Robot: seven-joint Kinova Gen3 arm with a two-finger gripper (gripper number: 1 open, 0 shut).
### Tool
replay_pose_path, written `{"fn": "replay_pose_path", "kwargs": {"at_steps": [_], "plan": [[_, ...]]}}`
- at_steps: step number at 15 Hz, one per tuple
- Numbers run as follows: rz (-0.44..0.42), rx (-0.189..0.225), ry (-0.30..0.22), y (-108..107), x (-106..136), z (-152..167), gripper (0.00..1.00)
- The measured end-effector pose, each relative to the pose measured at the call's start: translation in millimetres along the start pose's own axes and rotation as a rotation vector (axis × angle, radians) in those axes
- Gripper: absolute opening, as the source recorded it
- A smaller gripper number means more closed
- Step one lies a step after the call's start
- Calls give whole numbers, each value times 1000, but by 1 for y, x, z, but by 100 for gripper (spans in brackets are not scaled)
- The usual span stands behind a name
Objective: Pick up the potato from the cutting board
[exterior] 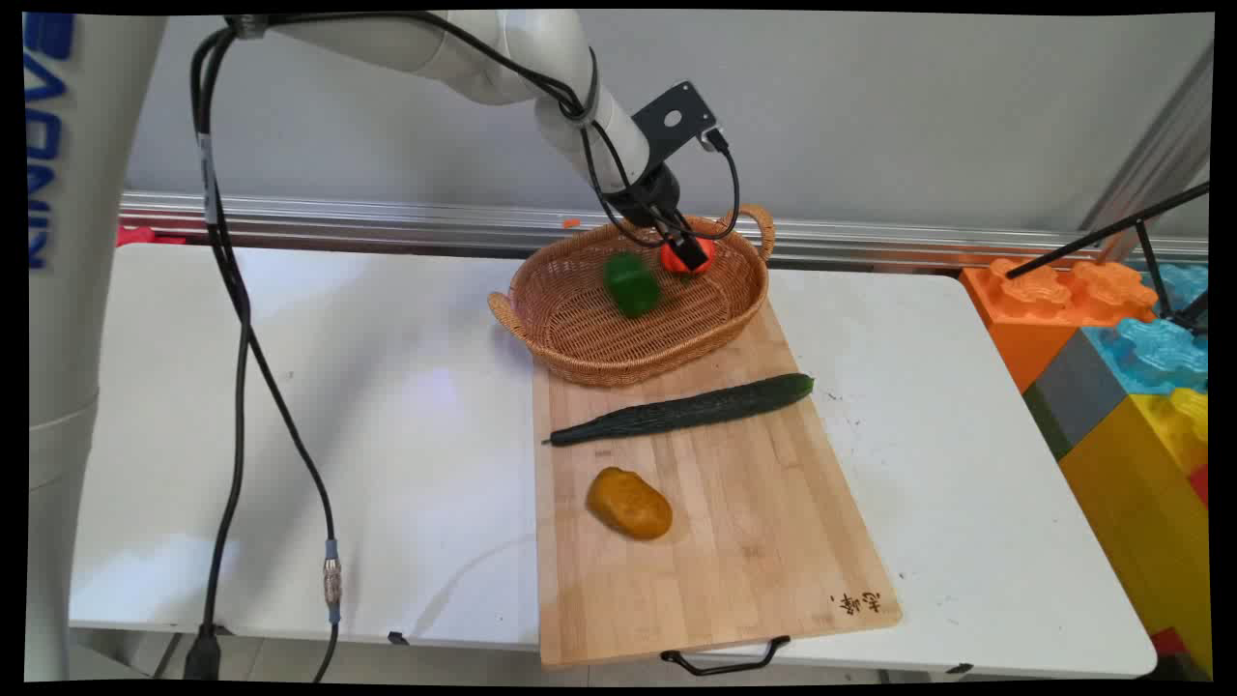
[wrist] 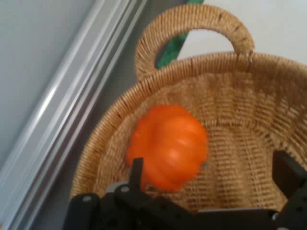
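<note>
Inside the wicker basket [exterior: 580, 333], the gripper [wrist: 211, 177] is held with fingers spread apart beside an orange pumpkin [wrist: 168, 146], a green pepper [exterior: 631, 283] nearby.

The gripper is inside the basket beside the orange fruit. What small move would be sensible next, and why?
Probably a short lift straight up. The gripper looks open: one finger is beside the orange fruit, the other stands well apart, so nothing is clamped. The fruit rests in the basket close to its wall, and a green vegetable lies nearby, so moving sideways could bump something.
</note>
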Motion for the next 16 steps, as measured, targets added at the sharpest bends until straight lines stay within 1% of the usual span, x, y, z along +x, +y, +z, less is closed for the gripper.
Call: {"fn": "replay_pose_path", "kwargs": {"at_steps": [4,5,8,10,12,14,16], "plan": [[-1,10,38,3,9,-13,100],[-3,9,50,5,11,-21,100],[2,-2,84,20,17,-52,100],[10,-18,91,35,15,-83,100],[19,-45,71,52,3,-109,100],[35,-79,30,70,-18,-133,100],[58,-108,-9,84,-39,-151,100]]}}
